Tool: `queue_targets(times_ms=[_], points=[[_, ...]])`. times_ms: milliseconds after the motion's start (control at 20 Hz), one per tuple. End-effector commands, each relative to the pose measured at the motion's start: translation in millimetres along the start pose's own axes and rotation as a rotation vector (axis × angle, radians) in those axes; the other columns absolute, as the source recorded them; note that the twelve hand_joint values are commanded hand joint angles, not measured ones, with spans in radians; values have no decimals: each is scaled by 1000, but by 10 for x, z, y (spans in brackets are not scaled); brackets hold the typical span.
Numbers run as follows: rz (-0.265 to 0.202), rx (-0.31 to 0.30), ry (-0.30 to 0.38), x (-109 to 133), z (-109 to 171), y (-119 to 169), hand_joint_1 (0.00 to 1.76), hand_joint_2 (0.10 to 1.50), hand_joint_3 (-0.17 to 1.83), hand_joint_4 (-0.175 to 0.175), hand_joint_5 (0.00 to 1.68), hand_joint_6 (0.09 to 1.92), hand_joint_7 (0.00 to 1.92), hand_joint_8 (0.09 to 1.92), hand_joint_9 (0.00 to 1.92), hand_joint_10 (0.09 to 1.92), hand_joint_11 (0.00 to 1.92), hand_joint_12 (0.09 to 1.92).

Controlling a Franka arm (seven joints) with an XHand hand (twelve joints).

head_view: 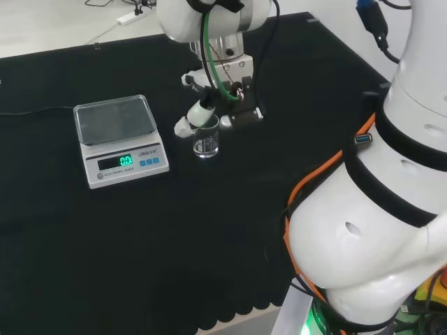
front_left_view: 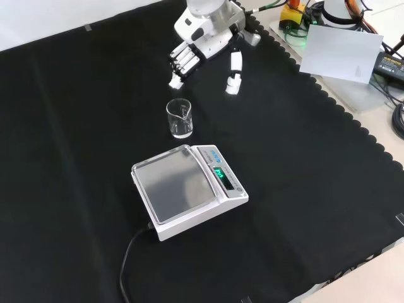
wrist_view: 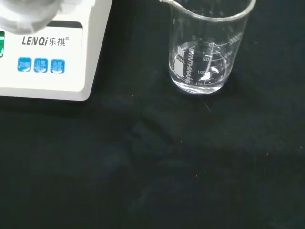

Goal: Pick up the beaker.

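One clear beaker (front_left_view: pixel 178 118) stands upright on the black cloth (front_left_view: pixel 76 126) near the scale (front_left_view: pixel 188 189), untouched. Hand (front_left_view: pixel 202 47) hovers beyond it, fingers spread, holding nothing; approach underway, grasp and lift remain.

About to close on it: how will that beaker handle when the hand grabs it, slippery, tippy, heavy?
The beaker looks like smooth clear glass, so probably slippery and breakable. It appears empty, so likely light. Standing upright and free on the cloth, a sideways nudge from the hand could tip it.
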State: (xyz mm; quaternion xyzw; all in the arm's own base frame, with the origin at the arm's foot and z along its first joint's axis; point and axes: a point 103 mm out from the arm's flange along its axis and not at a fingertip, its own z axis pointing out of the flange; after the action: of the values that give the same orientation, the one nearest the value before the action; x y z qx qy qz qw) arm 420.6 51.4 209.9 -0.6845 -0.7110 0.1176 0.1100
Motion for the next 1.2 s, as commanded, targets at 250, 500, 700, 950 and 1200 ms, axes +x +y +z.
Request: queue_targets(times_ms=[250, 500, 700, 950, 1200], points=[[-32, 36, -14, -111, 386, 703, 690, 616, 162, 38, 37, 87, 72, 708, 77, 918, 0, 1318], [-19, 54, 53, -178, 463, 766, 690, 619, 150, 43, 16, 87, 59, 701, 56, 923, 0, 1292], [-45, 47, 50, -54, 512, 793, 685, 618, 146, 42, 18, 87, 57, 700, 51, 924, 0, 1289], [-44, 62, 44, -71, 641, 831, 680, 618, 143, 44, 20, 87, 55, 698, 49, 925, 0, 1288], [-25, 75, 54, -190, 739, 892, 679, 619, 140, 45, 22, 87, 50, 695, 47, 927, 0, 1288]])
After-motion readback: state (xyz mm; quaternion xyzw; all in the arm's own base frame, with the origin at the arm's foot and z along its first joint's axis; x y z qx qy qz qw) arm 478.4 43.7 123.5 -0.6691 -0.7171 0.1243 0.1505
